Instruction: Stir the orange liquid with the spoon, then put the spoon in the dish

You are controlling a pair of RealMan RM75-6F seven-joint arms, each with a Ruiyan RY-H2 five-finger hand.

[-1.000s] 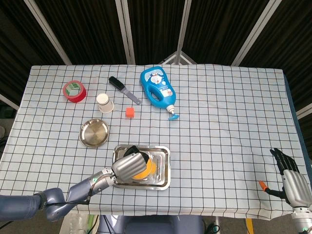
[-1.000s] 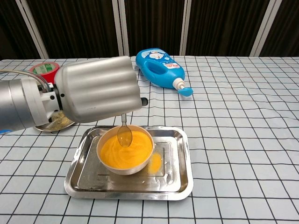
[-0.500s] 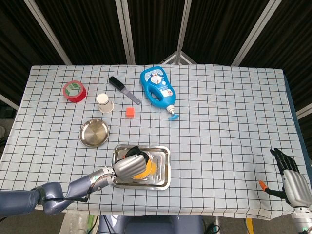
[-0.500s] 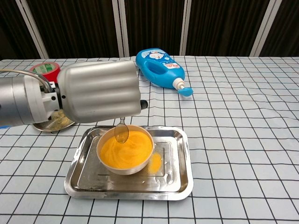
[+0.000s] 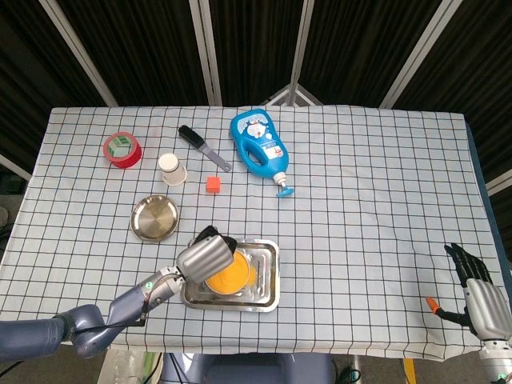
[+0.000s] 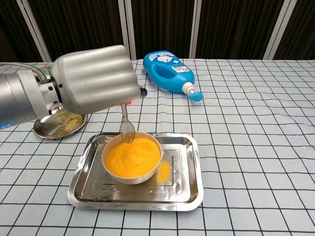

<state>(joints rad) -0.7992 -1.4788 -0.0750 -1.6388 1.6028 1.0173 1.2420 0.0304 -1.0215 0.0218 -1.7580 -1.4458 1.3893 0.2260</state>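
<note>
Your left robot hand (image 6: pixel 93 78) grips the spoon (image 6: pixel 126 127), its tip hanging at the rim of the bowl of orange liquid (image 6: pixel 133 157) in the steel tray (image 6: pixel 189 189). The dish (image 5: pixel 154 218) sits just left. Right robot hand (image 5: pixel 482 296) idle, fingers apart, holding nothing.

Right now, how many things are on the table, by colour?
Blue: 1, bottle
Red/orange: 2, tape roll, cube
Black: 1, brush
White: 2, paper cup, bowl
Silver: 2, dish, tray
Total: 8
</note>
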